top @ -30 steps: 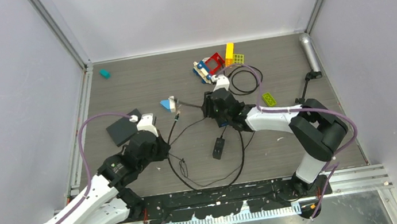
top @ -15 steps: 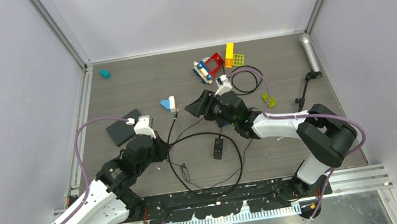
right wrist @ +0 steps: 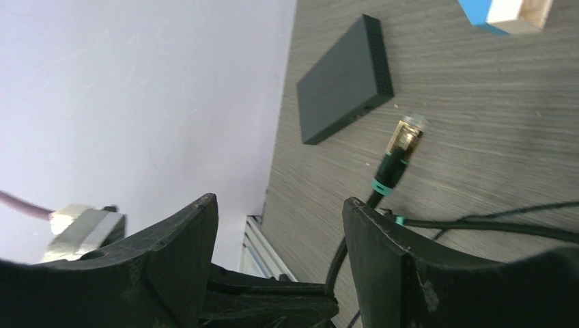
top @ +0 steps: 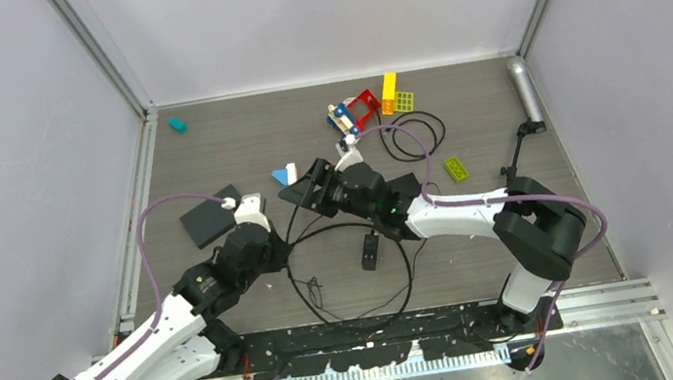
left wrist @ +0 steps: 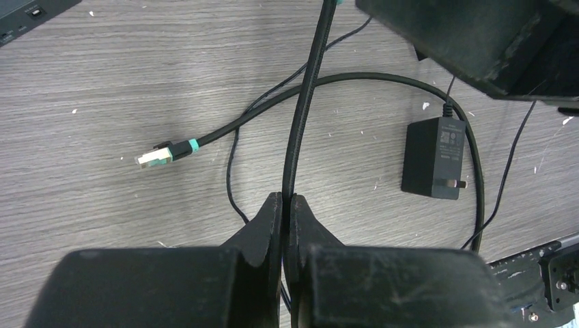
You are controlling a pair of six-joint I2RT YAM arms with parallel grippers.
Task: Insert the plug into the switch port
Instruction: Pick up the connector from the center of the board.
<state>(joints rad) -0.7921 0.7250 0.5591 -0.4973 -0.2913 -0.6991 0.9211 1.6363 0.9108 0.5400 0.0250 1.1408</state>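
Left gripper [left wrist: 283,198] pinches the black cable [left wrist: 304,102] some way behind its plug [right wrist: 404,135], which sits clear of the switch [right wrist: 345,89], not in any port. Right gripper [right wrist: 280,212] hangs over the cable, jaws spread wide, holding nothing. A second plug [left wrist: 153,158] lies on the table [left wrist: 102,82].
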